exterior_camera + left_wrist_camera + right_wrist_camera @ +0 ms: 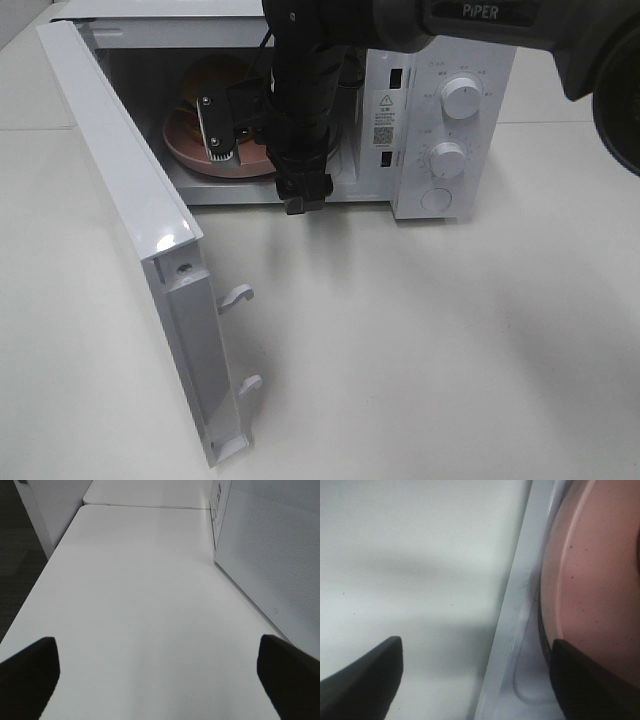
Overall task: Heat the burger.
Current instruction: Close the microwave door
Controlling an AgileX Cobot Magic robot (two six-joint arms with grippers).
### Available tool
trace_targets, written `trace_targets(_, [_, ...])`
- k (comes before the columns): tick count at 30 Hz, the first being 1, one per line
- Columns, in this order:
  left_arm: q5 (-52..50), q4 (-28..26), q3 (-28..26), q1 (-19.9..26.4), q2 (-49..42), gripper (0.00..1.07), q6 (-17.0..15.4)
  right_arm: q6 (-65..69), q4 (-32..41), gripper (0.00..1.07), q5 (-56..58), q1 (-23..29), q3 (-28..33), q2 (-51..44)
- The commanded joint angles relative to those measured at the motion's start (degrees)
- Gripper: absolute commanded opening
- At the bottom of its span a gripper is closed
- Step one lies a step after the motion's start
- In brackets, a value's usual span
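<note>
**A:** Looking from the high camera first, where is the burger (pixel 215 75)?

**B:** Inside the microwave (pixel 450 130), whose door (pixel 130 170) stands wide open. It shows as an orange-brown dome on the pink plate (pixel 195 150), toward the back, partly hidden by the right arm (pixel 300 100).

**A:** And that arm?

**B:** It hangs in front of the opening. One finger (pixel 218 128) with a ridged pad is over the plate. The other is hard to make out against the arm, so from here I cannot tell how wide the grip is.

**A:** The left wrist camera?

**B:** The left gripper (pixel 160 680) is spread wide and holds nothing, above the white table (pixel 140 605). The microwave's open door (pixel 270 555) stands just beside it.

**A:** The right wrist camera?

**B:** The right gripper (pixel 475 680) is spread too and pinches nothing. One tip lies over the table, the other over the plate. The microwave's front sill (pixel 520 605) runs between them. I cannot make out the burger in this view.
</note>
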Motion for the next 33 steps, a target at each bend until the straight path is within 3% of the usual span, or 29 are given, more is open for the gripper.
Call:
trace_targets(1, [-0.4, 0.11, 0.06, 0.23, -0.97, 1.06, 0.29, 0.06, 0.52, 0.76, 2.01, -0.23, -0.29, -1.2])
trace_targets(14, [-0.4, 0.11, 0.06, 0.23, -0.97, 1.06, 0.29, 0.11, 1.72, 0.76, 4.98, -0.23, 2.58, -4.7])
trace_targets(19, [-0.4, 0.11, 0.06, 0.23, -0.97, 1.06, 0.29, -0.11, 1.72, 0.76, 4.93, -0.4, 11.57, -10.49])
trace_targets(22, [-0.4, 0.11, 0.06, 0.23, -0.97, 1.06, 0.29, -0.06, 1.72, 0.76, 4.93, -0.4, 12.66, -11.34])
trace_targets(24, [-0.4, 0.11, 0.06, 0.23, -0.97, 1.06, 0.29, 0.11, 1.72, 0.76, 4.7, -0.4, 18.16, -15.58])
trace_targets(33, [-0.4, 0.11, 0.06, 0.23, -0.97, 1.06, 0.29, 3.67, 0.17, 0.76, 2.12, -0.4, 27.85, -23.32])
